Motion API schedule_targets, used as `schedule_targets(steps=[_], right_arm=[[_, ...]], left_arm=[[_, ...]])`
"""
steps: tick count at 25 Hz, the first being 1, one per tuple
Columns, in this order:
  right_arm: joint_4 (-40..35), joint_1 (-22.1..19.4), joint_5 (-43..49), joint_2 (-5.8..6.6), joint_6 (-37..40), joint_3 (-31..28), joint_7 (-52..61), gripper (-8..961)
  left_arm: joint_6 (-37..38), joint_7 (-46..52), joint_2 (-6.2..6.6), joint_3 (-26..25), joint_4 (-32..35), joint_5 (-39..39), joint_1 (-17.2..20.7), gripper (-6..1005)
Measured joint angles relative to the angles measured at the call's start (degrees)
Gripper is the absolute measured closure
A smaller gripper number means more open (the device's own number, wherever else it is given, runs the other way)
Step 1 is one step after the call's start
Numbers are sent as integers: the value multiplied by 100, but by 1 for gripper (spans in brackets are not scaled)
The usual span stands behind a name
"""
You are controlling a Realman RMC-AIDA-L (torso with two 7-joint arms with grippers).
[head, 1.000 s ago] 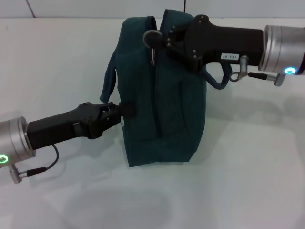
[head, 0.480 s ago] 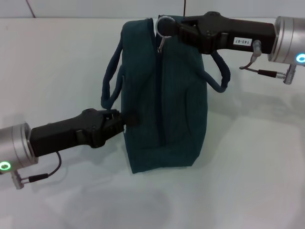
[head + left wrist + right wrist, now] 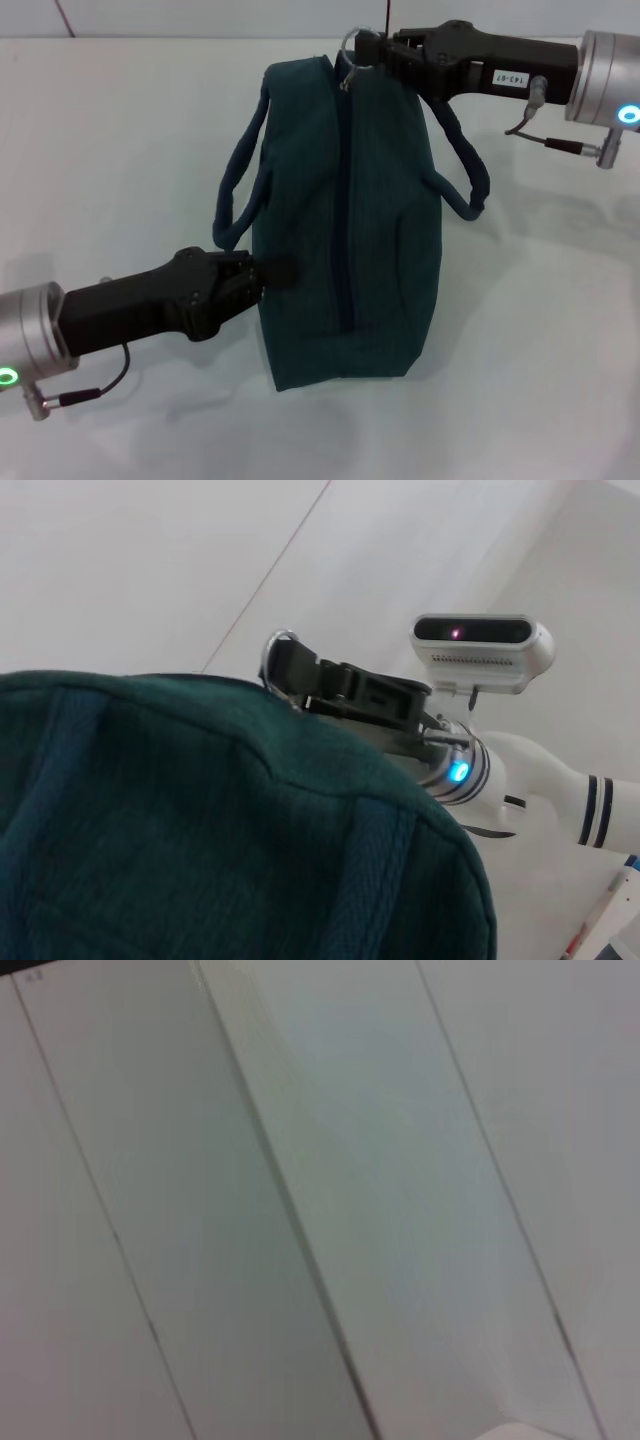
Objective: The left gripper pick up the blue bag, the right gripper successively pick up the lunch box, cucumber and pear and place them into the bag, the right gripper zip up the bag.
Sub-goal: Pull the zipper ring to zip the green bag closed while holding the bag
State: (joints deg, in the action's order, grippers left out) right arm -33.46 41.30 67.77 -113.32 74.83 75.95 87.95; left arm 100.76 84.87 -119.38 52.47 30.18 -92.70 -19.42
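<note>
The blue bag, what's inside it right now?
Can't be seen. The bag looks zipped along its top, the right gripper holding the ring pull at the far end. The left gripper grips the bag's side. No contents show in any view.

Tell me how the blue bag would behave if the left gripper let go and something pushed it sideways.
The blue bag is soft fabric, creased along its sides, so it would probably dent before sliding. It stands tall and narrow on the table, so it may tip. Its loop handles hang limp. The left gripper pinches its side; the right gripper holds the zip ring.
</note>
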Motion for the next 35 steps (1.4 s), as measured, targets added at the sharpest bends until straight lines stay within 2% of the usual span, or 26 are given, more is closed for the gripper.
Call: schedule_targets(steps=[15,24,28,30,35], right_arm=[[94,-2,18,-35,-660,-49,-371,949],[-33,-211,125,-54,-534,-74,-413,949],[-82,-333,117,-73,-379,-212,-439,949],[-165,-468,116,-123,-211,-377,-453,949],[-530,-841,141,-188,137,-508,-577,949]], left_arm=[[16,-231,37,-30,-214,-2,199,857],[-65,-305,11,-96,-224,131,198,834],[-46,-577,14,-426,-282,148,251,824],[-38,-581,8,-704,-260,157,286,819],[-92,-305,43,-1466,-268,161,278,602]])
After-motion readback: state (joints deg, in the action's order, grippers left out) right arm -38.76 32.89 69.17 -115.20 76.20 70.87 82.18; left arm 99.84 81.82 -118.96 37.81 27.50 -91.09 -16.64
